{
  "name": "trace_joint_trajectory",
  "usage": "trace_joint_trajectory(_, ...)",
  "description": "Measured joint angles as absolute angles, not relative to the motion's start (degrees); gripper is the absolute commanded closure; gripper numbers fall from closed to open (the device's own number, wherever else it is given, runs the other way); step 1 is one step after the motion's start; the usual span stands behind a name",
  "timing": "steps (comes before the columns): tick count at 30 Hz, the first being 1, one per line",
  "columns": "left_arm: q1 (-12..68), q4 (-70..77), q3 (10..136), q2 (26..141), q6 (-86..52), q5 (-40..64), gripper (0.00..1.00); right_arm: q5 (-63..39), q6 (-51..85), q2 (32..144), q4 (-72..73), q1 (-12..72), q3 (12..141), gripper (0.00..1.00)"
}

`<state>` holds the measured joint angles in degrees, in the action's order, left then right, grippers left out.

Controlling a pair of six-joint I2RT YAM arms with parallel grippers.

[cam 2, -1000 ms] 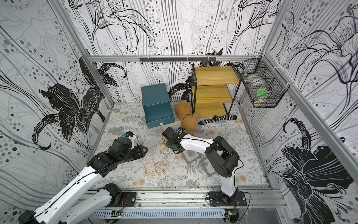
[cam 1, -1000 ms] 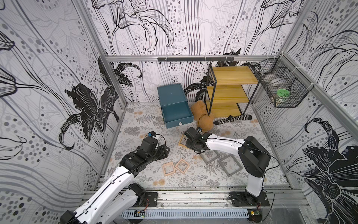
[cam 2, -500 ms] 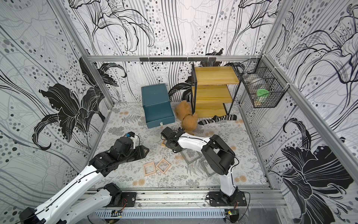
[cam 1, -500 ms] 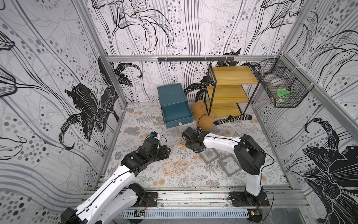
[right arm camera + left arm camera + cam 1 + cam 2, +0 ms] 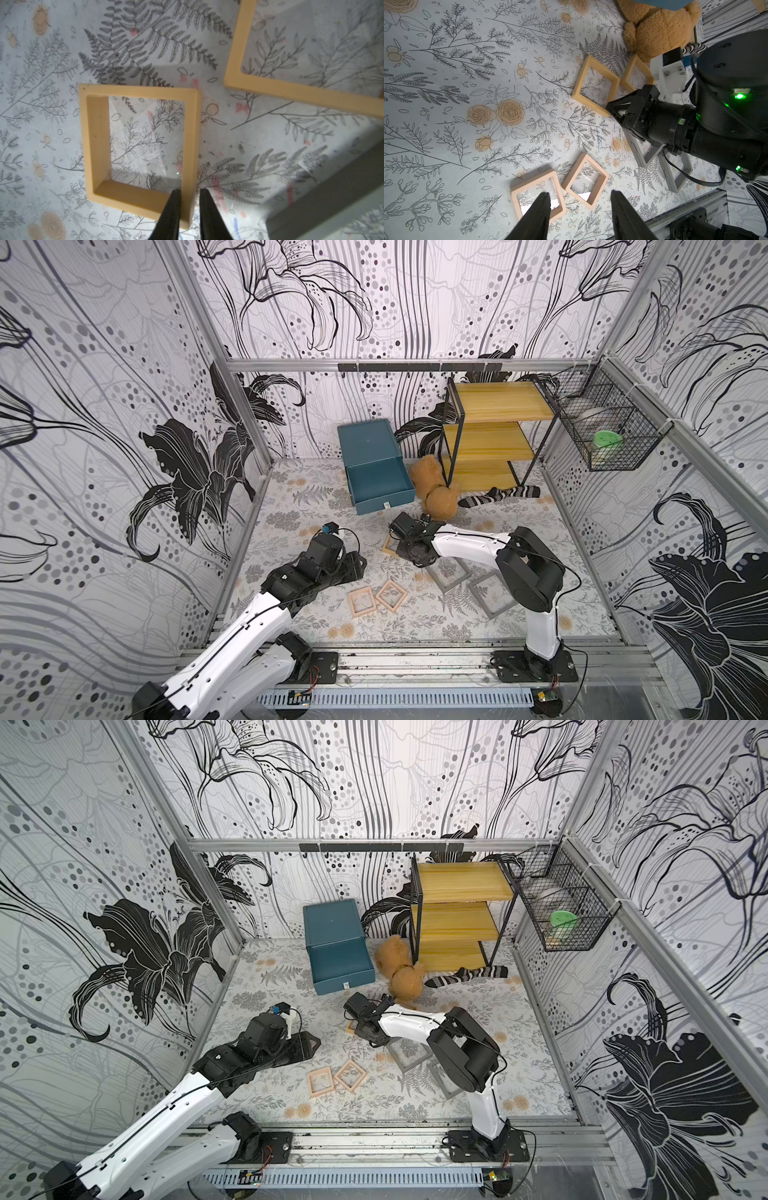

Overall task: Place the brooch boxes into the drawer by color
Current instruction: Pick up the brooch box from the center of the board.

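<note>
The yellow box (image 5: 95, 141) lies flat on the surface (image 5: 47, 116), near the open drawer (image 5: 384, 504). My right hand (image 5: 190, 191) stands narrow astride one wall (whether it pinches already, I cannot tell); such a thin hold may let the box swing or slip. Left hand (image 5: 579, 193) half open, empty.

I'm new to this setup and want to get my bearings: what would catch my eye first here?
Bold black lily wallpaper covers the walls all round. At the back, the teal drawer stands pulled open, with a brown teddy beside it. In front of them, the right gripper has its jaws astride one wall of a yellow box.
</note>
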<state>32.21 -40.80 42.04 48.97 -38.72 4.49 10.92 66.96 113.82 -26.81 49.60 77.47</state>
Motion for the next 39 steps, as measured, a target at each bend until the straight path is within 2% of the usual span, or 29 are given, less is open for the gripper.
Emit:
trace_joint_trajectory(11,32.2,-40.8,42.2,49.2,-38.7,4.5,0.49,12.6,67.0,114.5,-32.5,49.7,80.1,1.00)
trace_joint_trajectory(22,32.2,-40.8,42.9,49.2,-39.1,4.5,0.49,17.1,64.8,113.2,-45.3,51.7,82.7,1.00)
trace_joint_trajectory(32,32.3,-40.8,46.7,48.8,-39.9,3.8,0.49,19.6,58.8,101.5,-56.2,52.8,83.6,1.00)
trace_joint_trajectory(39,32.4,-40.9,51.3,46.8,-39.7,2.0,0.49,20.9,51.8,96.5,-61.5,53.8,92.3,1.00)
